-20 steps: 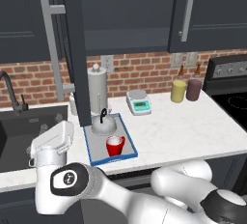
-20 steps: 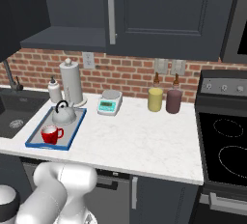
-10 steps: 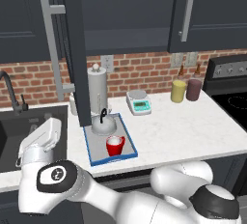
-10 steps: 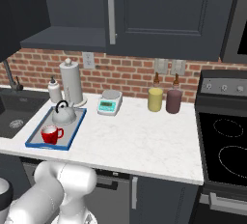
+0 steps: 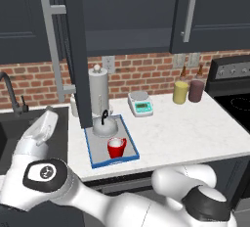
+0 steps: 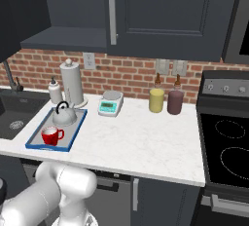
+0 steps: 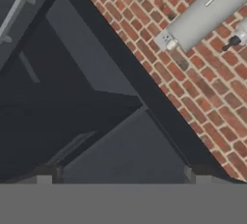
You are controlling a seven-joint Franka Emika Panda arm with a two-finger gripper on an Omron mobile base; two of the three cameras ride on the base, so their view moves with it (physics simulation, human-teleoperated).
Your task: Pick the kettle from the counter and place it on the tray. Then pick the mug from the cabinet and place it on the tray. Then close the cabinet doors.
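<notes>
With kettle (image 5: 105,125) and mug (image 5: 116,147) both on the tray (image 5: 96,155), only the cabinet doors (image 5: 75,50) remain.
Arm has swung up toward the open left cabinet door; gripper (image 7: 120,172) fingers spread, holding nothing.

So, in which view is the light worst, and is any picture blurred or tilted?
Hand view: darkest, cabinet interior nearly black, frame rolled so the brick wall runs diagonally. Left base view: even light, soft shadow under the open cabinet door, kettle and mug clear. Right base view: slightly soft render, tray still readable.
</notes>
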